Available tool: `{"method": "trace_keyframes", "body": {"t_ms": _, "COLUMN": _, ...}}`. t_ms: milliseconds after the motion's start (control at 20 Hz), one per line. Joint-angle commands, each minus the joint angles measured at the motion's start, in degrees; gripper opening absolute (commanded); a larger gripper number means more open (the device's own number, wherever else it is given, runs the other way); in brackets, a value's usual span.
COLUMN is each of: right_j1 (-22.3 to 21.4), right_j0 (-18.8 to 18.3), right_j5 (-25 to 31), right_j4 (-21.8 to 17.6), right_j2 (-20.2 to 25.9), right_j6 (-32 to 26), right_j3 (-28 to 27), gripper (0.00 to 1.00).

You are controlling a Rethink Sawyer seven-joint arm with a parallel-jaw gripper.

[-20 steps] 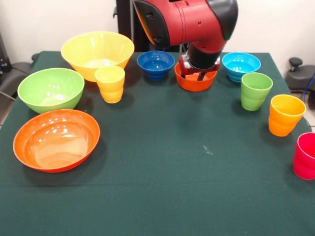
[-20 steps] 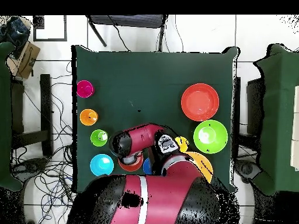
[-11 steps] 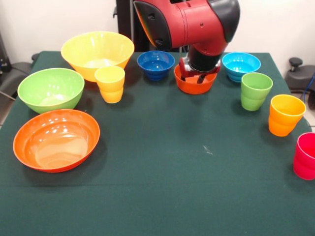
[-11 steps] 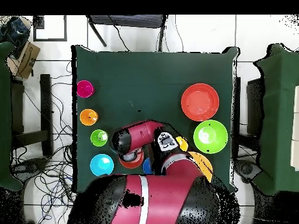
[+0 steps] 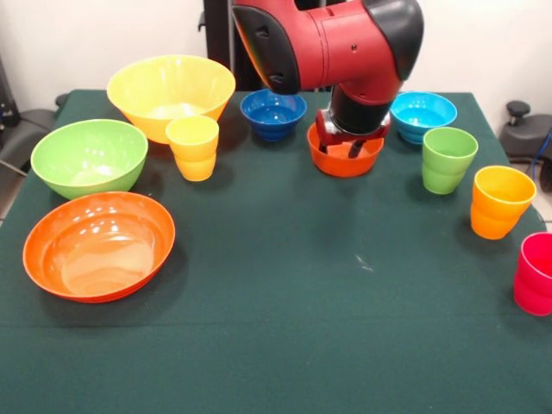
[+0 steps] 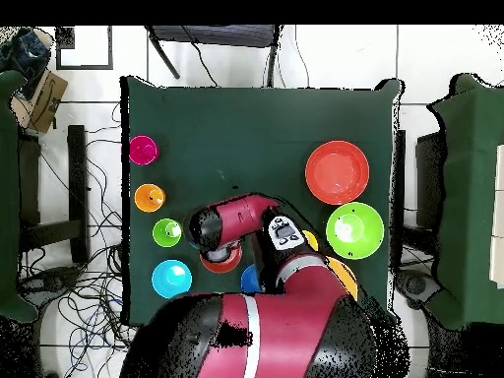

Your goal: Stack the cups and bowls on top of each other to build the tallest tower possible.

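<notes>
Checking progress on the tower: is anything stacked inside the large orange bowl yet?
No. In the front view the large orange bowl sits empty, its bare inside showing.

Open cloth (image 5: pixel 328 285) between large orange bowl (image 5: pixel 98 245) and cups (image 5: pixel 500 201).

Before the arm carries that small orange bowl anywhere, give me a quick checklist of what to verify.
1. Hand reaches into the small glossy orange plastic bowl: ok.
2. Firm grip on its rim: not yet.
3. Bowl lifted off the green cloth table: not yet.
4. Large glossy orange plastic bowl upright, nothing inside: ok.
5. Open cloth between the two orange bowls: ok.
6. Small dark blue plastic bowl clear of the hand: ok.
</notes>
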Motion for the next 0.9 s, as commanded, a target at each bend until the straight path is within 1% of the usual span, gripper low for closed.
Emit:
{"method": "trace_keyframes", "body": {"t_ms": 50, "right_j1": -0.18, "right_j0": -1.87, "right_j5": -4.46, "right_j4": -4.64, "right_j2": 6.85, "right_j6": -10.85, "right_j3": -12.9, "gripper": 1.0}}
{"method": "trace_keyframes", "body": {"t_ms": 400, "right_j1": 0.03, "right_j0": -3.15, "right_j5": -1.57, "right_j4": -4.39, "right_j2": 8.83, "right_j6": -13.64, "right_j3": -14.18, "gripper": 1.0}}
{"method": "trace_keyframes", "body": {"t_ms": 900, "right_j1": -1.09, "right_j0": -3.77, "right_j5": 1.19, "right_j4": -4.93, "right_j2": 9.98, "right_j6": -14.66, "right_j3": -14.85, "gripper": 1.0}}
